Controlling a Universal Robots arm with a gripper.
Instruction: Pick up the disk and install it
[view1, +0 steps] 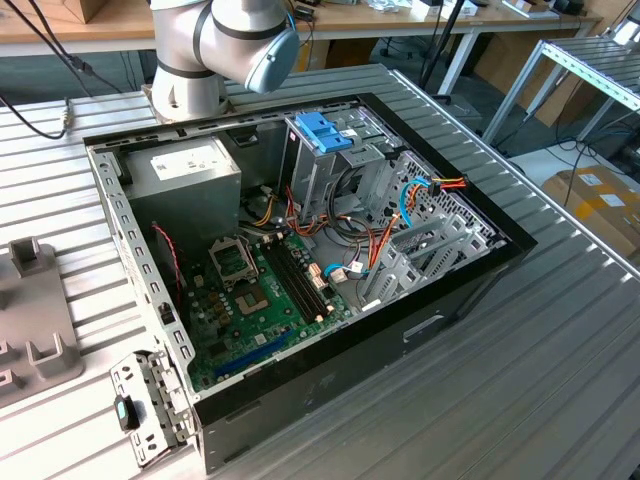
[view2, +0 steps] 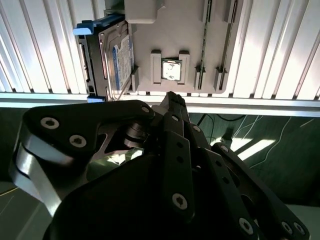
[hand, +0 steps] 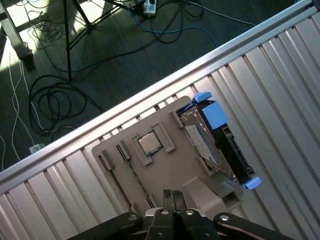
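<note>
My fingers (hand: 167, 199) hung closed and empty over the grey holder (hand: 165, 170) at the counter (hand: 280, 75) edge, so descending like that might topple the disk (hand: 222, 142) standing in the holder's end slot.

You're in robotics lab or workshop: ribbed metal counter (view1: 500, 380), opened computer case (view1: 330, 385) on it, robot arm base (view1: 185, 85) at counter's far edge, wooden workbenches (view1: 110, 20) behind, cardboard boxes (view1: 600, 200), loose cables (hand: 37, 107) on floor (hand: 125, 60).
</note>
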